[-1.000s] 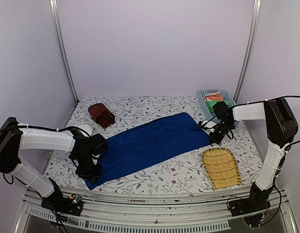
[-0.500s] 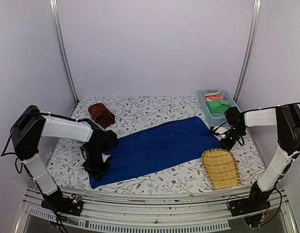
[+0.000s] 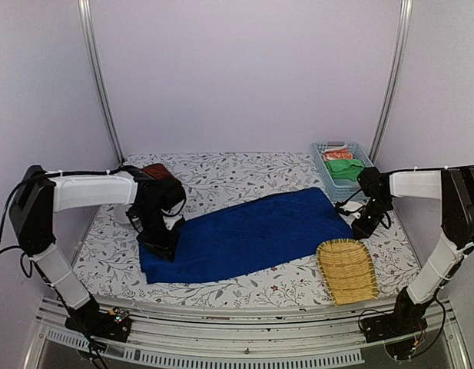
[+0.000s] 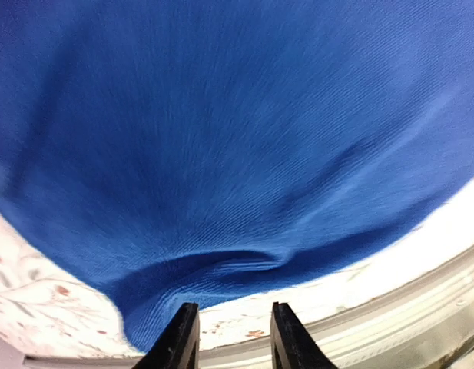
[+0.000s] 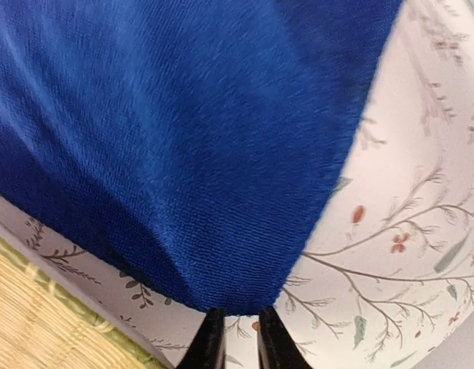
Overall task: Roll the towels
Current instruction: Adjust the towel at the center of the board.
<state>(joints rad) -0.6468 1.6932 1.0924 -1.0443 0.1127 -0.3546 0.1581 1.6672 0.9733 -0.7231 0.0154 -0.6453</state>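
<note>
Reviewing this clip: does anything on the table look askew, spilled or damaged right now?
Only the blue towel: it lies flat but slanted across the table, and the left wrist view shows a ripple near its front corner. The bundled brown towel, the basket and the tray look orderly; nothing spilled or damaged.

Blue towel: long royal-blue strip, spread flat, lying diagonally across middle of table, slightly rumpled at near-left corner. Brown towel: reddish-brown bundle, far left, partly hidden.

Matt, finely ribbed blue towel
</note>
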